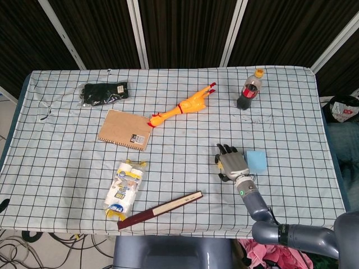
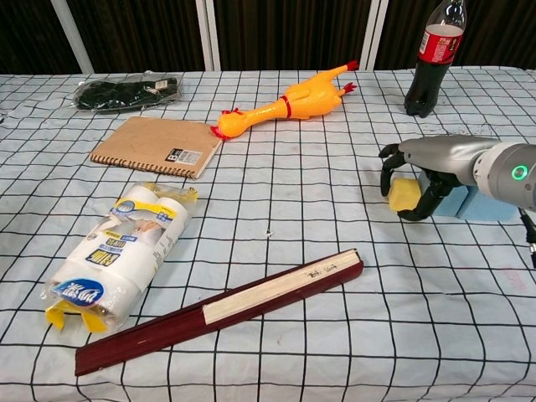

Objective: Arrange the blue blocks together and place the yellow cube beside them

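right hand (image 2: 416, 172): grey metallic shell, black fingers (image 2: 388, 156)
wrist: small green light, glowing, on a grey cuff
forearm: smooth blue-grey tube with darker joint rings, near the blue foam block (image 1: 257, 161)
cable: thin, black, beside the cuff

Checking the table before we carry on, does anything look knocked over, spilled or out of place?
Nothing is spilled or toppled: the cola bottle stands upright. The only oddity is the yellow cube, still on the table in the right hand, beside the blue blocks.

Bare cloth left of yellow cube (image 2: 404, 194); blue blocks (image 2: 474, 203) right.
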